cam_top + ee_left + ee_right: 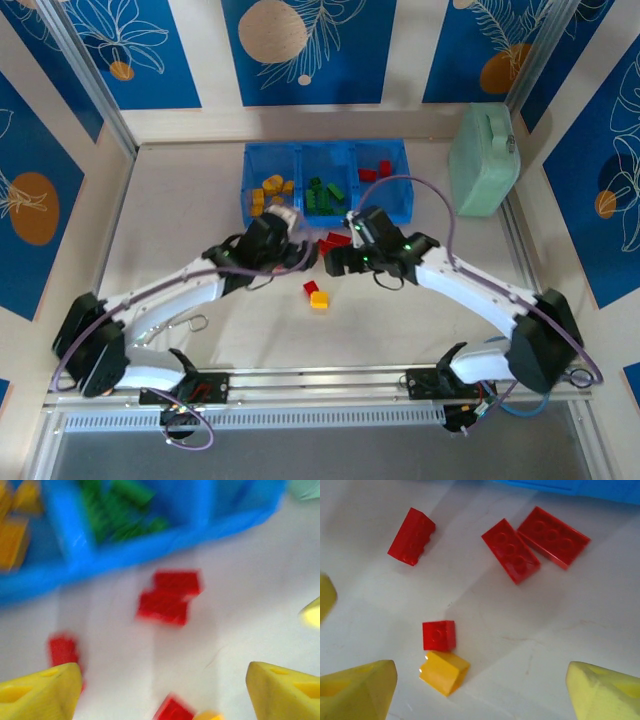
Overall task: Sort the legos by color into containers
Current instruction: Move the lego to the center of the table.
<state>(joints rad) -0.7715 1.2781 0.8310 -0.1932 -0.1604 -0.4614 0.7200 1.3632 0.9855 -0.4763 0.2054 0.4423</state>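
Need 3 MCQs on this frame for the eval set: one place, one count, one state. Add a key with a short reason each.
1. Which compartment of the blue tray holds the green bricks?
A left
B middle
C right

2. How many red bricks lie loose on the table in the right wrist view?
A one
B two
C four

3. What state is the right claw in?
A open, holding nothing
B shut on a red brick
C shut on a yellow-orange brick

Key:
1 B: in the top view, green fills the centre compartment.
2 C: four separate red pieces lie on the white surface.
3 A: its fingers stand wide apart with nothing gripped between them.
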